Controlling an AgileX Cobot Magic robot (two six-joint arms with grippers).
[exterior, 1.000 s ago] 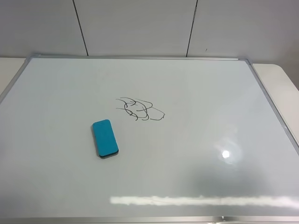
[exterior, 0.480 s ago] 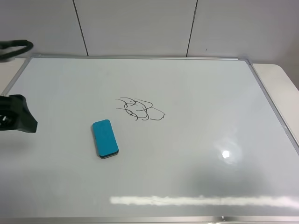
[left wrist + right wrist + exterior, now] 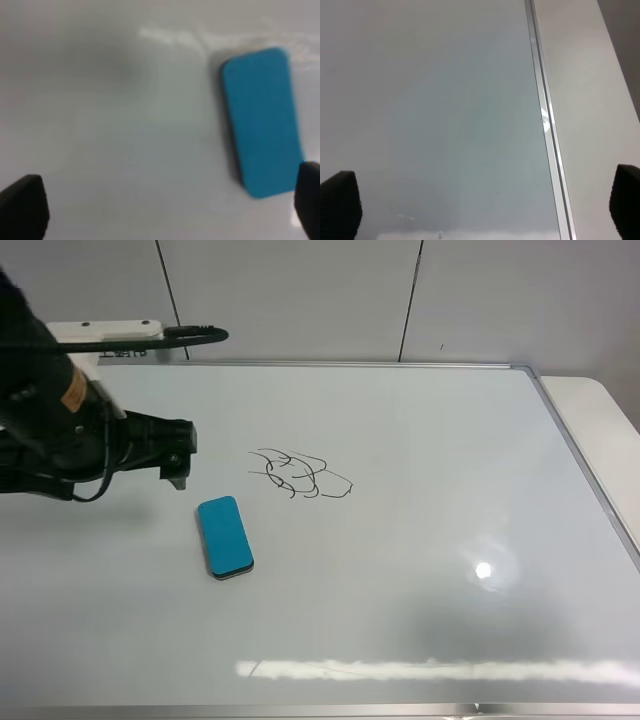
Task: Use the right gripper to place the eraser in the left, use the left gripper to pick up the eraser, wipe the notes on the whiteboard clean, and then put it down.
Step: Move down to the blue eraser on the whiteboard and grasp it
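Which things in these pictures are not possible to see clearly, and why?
- Right gripper: absent from the high view; the right wrist view's edges cut off all but two fingertips.
- Eraser: blurred in the left wrist view; its felt is indistinct.
- Notes: unreadable scribble in the high view; outside both wrist views.

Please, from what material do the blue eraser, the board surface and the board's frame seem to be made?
The eraser: probably matte teal plastic or foam, without shine, and a thin dark base layer, perhaps felt. The whiteboard: a smooth, glossy white coating that mirrors a light spot. Its frame: silver metal by the look, perhaps aluminium, with a bright glint.
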